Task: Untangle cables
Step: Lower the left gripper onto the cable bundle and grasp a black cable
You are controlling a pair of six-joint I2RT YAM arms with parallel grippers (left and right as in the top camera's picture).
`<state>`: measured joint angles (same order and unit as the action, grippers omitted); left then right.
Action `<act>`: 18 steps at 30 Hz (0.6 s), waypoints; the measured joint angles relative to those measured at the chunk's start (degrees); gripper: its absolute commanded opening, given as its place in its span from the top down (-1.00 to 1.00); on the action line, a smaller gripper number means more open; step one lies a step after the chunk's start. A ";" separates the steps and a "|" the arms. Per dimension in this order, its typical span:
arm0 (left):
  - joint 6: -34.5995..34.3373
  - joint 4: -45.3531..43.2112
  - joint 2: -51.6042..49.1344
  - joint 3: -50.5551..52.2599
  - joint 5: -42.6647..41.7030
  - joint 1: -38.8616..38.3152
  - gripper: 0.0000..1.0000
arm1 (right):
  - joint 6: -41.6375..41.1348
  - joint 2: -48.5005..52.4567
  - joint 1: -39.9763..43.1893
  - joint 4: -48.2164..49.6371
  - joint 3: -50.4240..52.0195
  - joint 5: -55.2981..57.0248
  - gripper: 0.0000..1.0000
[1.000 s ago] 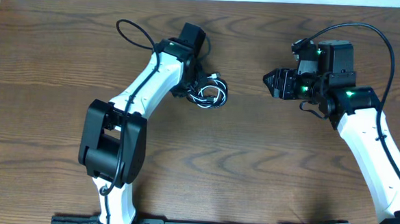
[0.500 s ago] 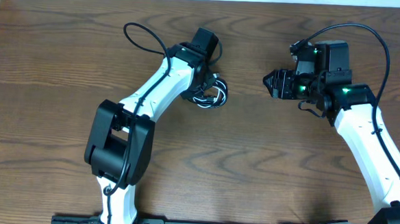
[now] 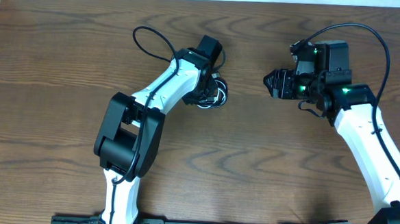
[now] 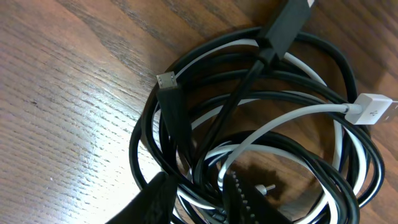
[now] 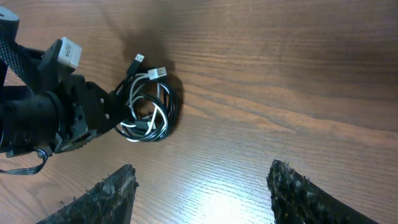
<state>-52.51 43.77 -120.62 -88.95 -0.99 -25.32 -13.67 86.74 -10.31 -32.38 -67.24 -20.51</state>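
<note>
The black cable (image 4: 176, 124) and white cable (image 4: 367, 109) lie tangled together on the counter (image 3: 65, 64), in its far half, a little left of the middle. The left fingers (image 4: 155, 199) reach down into them with strands of both between, but whether they pinch those strands cannot be told. The right fingers (image 5: 118, 186) stand wide apart over bare wood nearer the right edge, well apart from the cables.
</note>
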 measured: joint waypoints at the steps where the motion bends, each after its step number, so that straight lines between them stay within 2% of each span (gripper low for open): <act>1: -0.15 0.00 -0.02 0.00 0.07 0.00 0.46 | 0.00 0.00 0.00 0.00 0.00 0.00 -0.29; 11: -0.22 0.02 -1.79 -0.02 0.31 0.00 0.55 | 0.00 0.00 0.00 0.00 0.00 0.00 -0.33; 16: -0.31 -0.04 -1.92 -0.20 0.17 -0.09 0.82 | 0.00 0.00 0.00 -0.02 0.00 0.02 -0.35; 18: -0.39 -0.24 -1.92 -0.28 0.02 -0.13 0.85 | 0.00 0.00 0.00 0.00 0.00 0.07 -0.35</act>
<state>-52.90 43.53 -122.54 -89.23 -0.97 -25.45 -13.67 86.74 -10.31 -32.38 -67.24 -20.45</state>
